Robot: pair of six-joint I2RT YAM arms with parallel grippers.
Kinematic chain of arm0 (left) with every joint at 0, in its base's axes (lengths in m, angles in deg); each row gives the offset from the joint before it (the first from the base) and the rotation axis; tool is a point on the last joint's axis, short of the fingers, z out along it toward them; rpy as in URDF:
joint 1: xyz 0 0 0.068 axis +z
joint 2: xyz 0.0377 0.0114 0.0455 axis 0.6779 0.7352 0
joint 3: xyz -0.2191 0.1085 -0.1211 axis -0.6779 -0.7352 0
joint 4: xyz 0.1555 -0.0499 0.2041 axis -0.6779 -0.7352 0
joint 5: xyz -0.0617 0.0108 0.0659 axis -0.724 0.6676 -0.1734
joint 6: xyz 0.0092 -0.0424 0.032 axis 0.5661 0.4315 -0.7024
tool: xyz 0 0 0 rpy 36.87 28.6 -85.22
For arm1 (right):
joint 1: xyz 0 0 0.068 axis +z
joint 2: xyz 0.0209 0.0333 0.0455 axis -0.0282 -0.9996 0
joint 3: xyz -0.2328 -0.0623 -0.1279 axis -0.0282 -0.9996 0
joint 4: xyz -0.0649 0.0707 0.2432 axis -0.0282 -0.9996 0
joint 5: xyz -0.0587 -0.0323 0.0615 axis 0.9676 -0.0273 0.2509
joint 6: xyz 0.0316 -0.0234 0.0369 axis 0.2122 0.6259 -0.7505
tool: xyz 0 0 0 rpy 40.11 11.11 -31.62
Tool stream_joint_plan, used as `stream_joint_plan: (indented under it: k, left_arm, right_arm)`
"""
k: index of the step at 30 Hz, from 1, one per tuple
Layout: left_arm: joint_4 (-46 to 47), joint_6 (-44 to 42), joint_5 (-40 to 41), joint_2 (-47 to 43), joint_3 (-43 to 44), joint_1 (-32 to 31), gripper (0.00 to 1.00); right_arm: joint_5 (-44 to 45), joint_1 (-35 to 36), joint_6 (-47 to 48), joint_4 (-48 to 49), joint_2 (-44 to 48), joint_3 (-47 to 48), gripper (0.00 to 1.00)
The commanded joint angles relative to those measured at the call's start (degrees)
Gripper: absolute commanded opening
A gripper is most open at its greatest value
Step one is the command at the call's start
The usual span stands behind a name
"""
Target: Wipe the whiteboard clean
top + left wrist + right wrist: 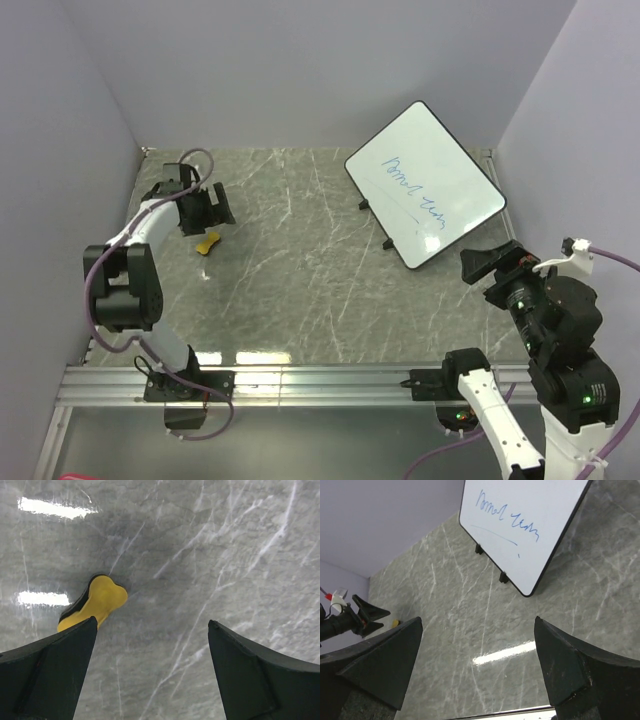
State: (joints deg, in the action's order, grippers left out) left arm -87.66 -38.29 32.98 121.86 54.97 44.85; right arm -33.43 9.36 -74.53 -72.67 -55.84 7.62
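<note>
Grey marbled stone makes up the tabletop [300,270] under me, with plain lilac walls [300,70] closing it in on three sides and a silver metal rail [320,378] along the bottom of the overhead view.

The large white rectangular whiteboard with the thin black rim [425,185] sits in the upper right of that view, turned at an angle, with its small black stand feet [388,243] on the stone. Blue scribbles [415,190] with a blue stroke beneath them run across its face. In my right wrist view the same board [520,525] fills the top right.

My left gripper [205,208] hangs at the left of the overhead view, its fingers spread wide and holding nothing. Just below it lies the small yellow bone-shaped eraser with a dark underside [208,243]. In my left wrist view the eraser [97,602] lies left of centre, its lower end hidden behind one black finger [50,670].

My right gripper [475,265] is at the right of the overhead view, near the board's lower corner but apart from it, its fingers also wide apart and empty.
</note>
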Motion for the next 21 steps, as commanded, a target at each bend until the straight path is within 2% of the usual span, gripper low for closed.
stream_joint_plan:
  k: [1, 7, 10, 15, 21]
  left_arm:
    - [3.5, -3.0, -0.3, 2.0, 0.8, -0.4, 0.99]
    - [7.0, -2.2, 3.7, 4.7, -0.4, -0.4, 0.99]
    - [6.9, -1.5, 8.5, 6.8, 0.5, -0.2, 0.99]
    - [4.7, -0.8, 8.5, 10.4, 1.8, 0.4, 0.99]
    - [5.1, 1.3, 3.9, 10.6, -1.1, 0.2, 0.99]
  right_arm:
    - [3.5, 0.3, 0.0, -1.3, 0.4, 2.0, 1.00]
    - [3.5, 0.4, 0.9, -1.2, 0.2, 2.0, 1.00]
    - [3.0, 0.3, 1.9, -1.2, -0.6, 2.5, 1.00]
    - [2.8, 0.3, 3.0, -0.9, -1.3, 2.5, 1.00]
    - [2.6, 0.4, 3.2, -0.1, -1.2, 1.5, 1.00]
